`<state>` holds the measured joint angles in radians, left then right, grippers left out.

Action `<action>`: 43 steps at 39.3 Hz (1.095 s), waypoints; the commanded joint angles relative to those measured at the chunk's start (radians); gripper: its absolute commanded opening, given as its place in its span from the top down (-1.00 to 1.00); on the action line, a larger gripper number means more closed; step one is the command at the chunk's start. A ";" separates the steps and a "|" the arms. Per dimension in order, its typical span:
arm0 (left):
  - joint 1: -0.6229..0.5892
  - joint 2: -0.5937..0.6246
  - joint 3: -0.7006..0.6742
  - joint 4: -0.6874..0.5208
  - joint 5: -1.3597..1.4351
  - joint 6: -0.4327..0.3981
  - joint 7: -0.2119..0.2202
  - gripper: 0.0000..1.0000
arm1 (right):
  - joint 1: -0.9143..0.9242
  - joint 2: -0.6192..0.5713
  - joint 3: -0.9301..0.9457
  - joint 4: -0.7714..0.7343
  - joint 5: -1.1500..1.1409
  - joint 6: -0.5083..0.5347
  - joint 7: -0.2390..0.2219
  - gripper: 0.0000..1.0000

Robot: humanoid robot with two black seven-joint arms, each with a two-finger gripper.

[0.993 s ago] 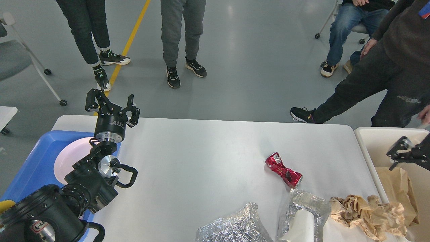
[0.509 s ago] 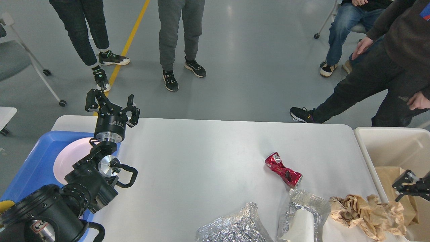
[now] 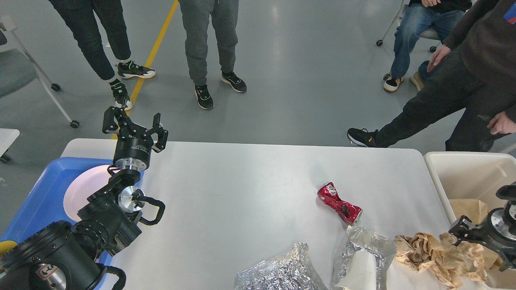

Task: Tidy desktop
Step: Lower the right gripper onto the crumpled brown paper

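Four pieces of litter lie on our large smooth white desktop (image 3: 242,193), which fills the middle of the view between a blue plastic tray (image 3: 44,193) on our left and a cream-white rectangular bin (image 3: 455,165) on our right. They are a crushed red drink can (image 3: 339,203), two crumpled silver foil wrappers (image 3: 278,272), one of them wrapped about a white paper cup (image 3: 360,274), and a wad of crumpled brown paper (image 3: 439,255) at the near right edge.

Our left gripper (image 3: 135,125) hovers over the far left corner, fingers spread and holding nothing, just beyond and to the right of a pale pink round plate (image 3: 82,187) resting in the tray. Our right gripper (image 3: 463,231) sits low at the bin's wall beside the brown paper; it shows dark and end-on, so we cannot tell how its fingers stand.

We judge the paper the likely next pick. Springy and loose, it could slip from a shallow pinch, or drag the neighbouring foil and cup off the table's edge. The bin wall is close enough to catch our wrist.
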<state>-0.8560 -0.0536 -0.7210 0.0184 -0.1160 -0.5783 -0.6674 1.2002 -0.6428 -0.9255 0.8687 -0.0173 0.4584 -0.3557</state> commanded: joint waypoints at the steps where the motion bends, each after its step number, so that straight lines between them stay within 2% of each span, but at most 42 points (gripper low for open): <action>1: 0.000 0.000 0.000 0.000 0.001 0.000 0.000 -0.94 | 0.002 0.005 0.033 0.003 0.002 0.011 -0.002 -1.00; 7: 0.000 0.000 0.000 0.000 -0.001 0.000 0.000 -0.94 | 0.016 0.006 0.039 0.007 0.007 0.016 -0.002 -1.00; 13: 0.000 0.000 0.000 0.000 0.001 0.000 -0.001 -0.94 | 0.123 -0.008 0.056 0.018 0.016 0.188 -0.002 -1.00; 18: 0.000 0.001 0.000 0.000 0.001 0.000 0.000 -0.94 | 0.131 -0.006 0.056 0.024 0.016 0.239 -0.002 -1.00; 36: 0.000 0.001 0.000 0.000 -0.001 0.000 -0.001 -0.94 | 0.091 0.005 0.057 0.053 0.014 0.226 -0.002 -1.00; 43: 0.000 0.001 0.000 0.000 0.001 0.000 0.000 -0.94 | 0.041 0.006 0.059 0.053 0.003 0.125 0.000 -1.00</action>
<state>-0.8560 -0.0531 -0.7210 0.0184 -0.1161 -0.5783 -0.6675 1.2712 -0.6385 -0.8680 0.9203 -0.0065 0.6502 -0.3567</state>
